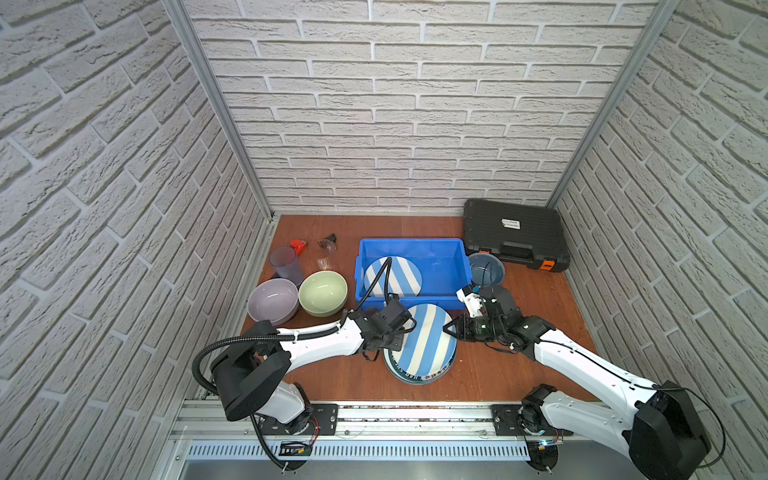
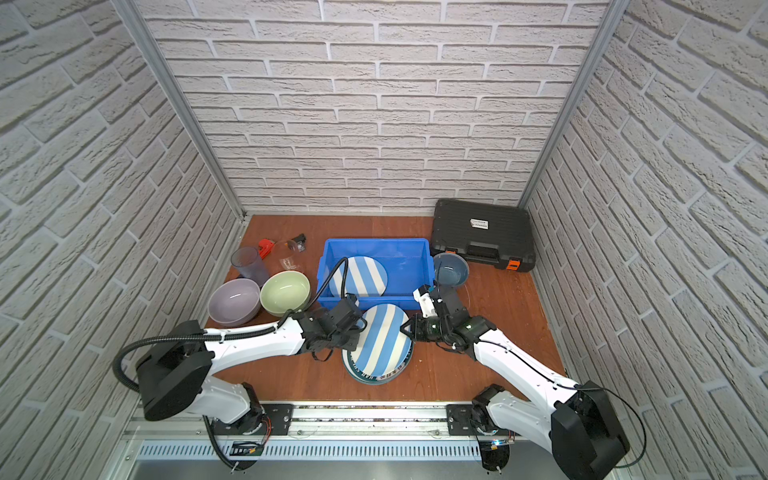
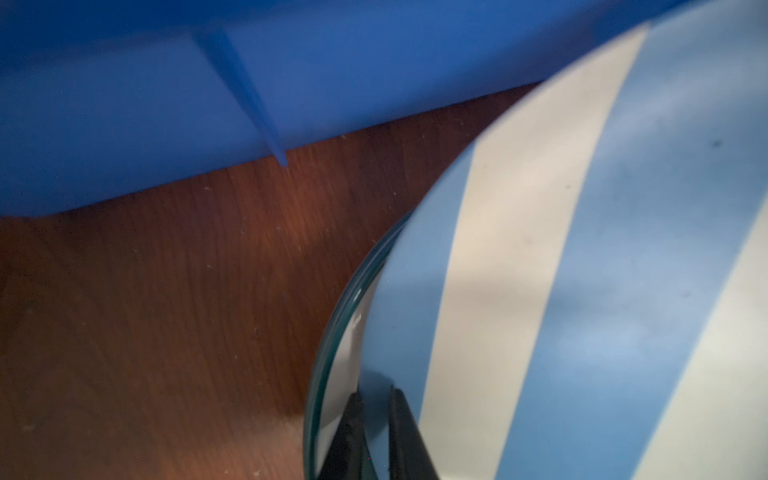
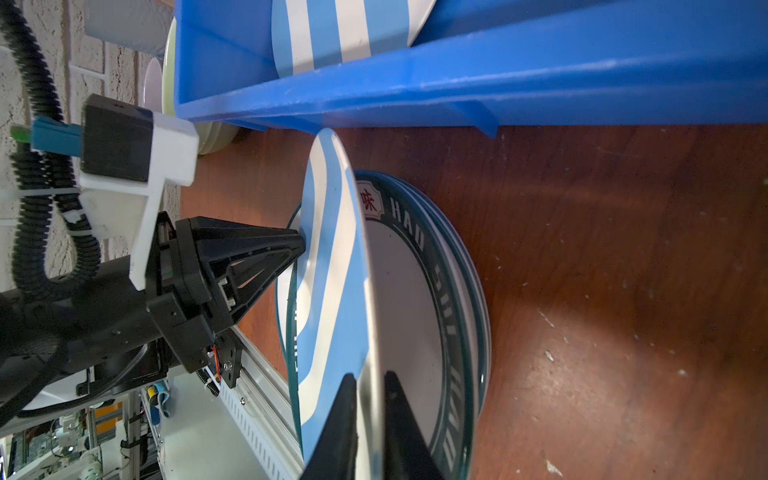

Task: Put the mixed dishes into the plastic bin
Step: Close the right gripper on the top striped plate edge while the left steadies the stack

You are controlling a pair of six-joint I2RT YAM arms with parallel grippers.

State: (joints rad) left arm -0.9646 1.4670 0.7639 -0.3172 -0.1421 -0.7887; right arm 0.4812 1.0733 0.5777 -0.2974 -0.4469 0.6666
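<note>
1. On the desk [image 1: 519, 374]: two striped plates. The tilted striped plate [image 1: 428, 340] sat outside the blue bin [image 1: 411, 241], raised over a teal-rimmed stack [image 4: 415, 291]; stack count unclear. The second striped plate [image 1: 395, 276] lay inside the bin.
2. Three bowls: lavender bowl [image 1: 272, 299], green bowl [image 1: 322, 291], dark blue bowl [image 1: 486, 268]. One upright tumbler [image 1: 286, 266].
3. Left hand [image 4: 301, 245] and right hand [image 1: 449, 328] each pinched opposite rims of the tilted plate.
4. Bin's near wall stood just beyond it. Tool case [image 1: 513, 232] and red wrench [image 1: 298, 246] at the back.
5. Stack's top plate read "HAO" plus a red character; case label unreadable.
</note>
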